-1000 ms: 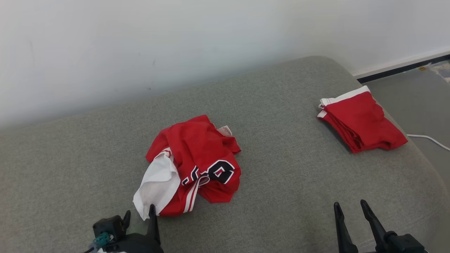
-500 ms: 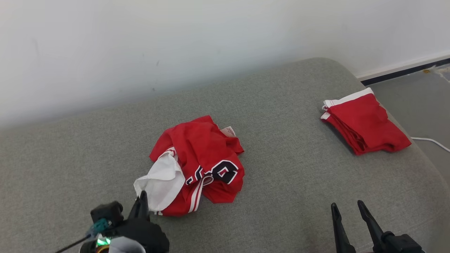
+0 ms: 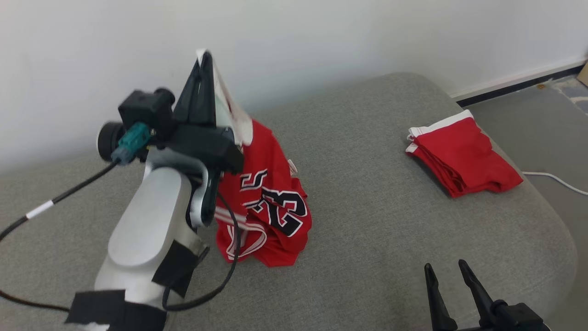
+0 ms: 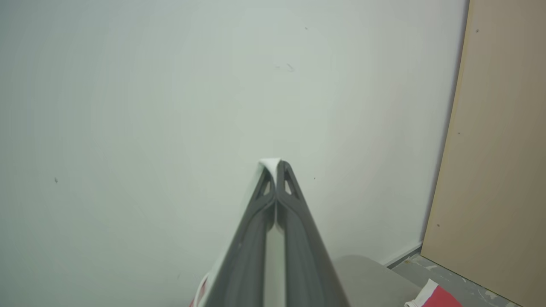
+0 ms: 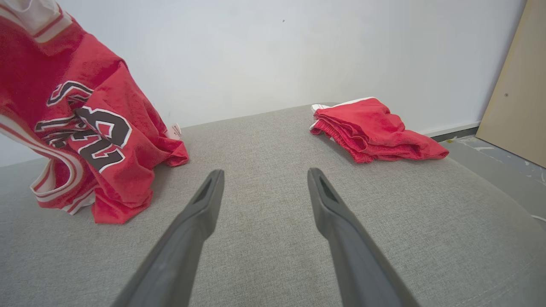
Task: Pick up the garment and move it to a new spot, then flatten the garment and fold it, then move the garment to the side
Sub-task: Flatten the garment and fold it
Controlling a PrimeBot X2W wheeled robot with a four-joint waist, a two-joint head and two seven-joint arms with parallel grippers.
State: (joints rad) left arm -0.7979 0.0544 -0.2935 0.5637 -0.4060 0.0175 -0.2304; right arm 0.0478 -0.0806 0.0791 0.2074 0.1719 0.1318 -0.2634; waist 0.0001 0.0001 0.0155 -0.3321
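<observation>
Left gripper (image 3: 205, 57) is up in front of the pale wall (image 3: 321, 37), fingers pointing upward and pressed together, pinching a white edge of the red jersey (image 3: 271, 202). In the left wrist view a sliver of white cloth peeks out at the fingertips and runs down between the two fingers; it is probably the jersey's white inner side, though the cloth is too close to the lens to be sure. The jersey hangs from that pinch in a long drape, with the black number 23 edged in white facing the head camera. Its lower folds and striped trim are bunched on the grey cushion (image 3: 376, 230) near the middle, just beside the left forearm (image 3: 147, 230). Right gripper (image 3: 444, 264) sits low at the near right edge of the cushion, its fingers spread wide with nothing between them, well apart from the jersey. A second red garment (image 3: 464, 158) with white trim lies folded at the cushion's far right corner. A white cable (image 3: 551, 177) runs along the floor just beyond it. A tan panel (image 4: 503, 149) stands against the wall on the right of the left wrist view.
</observation>
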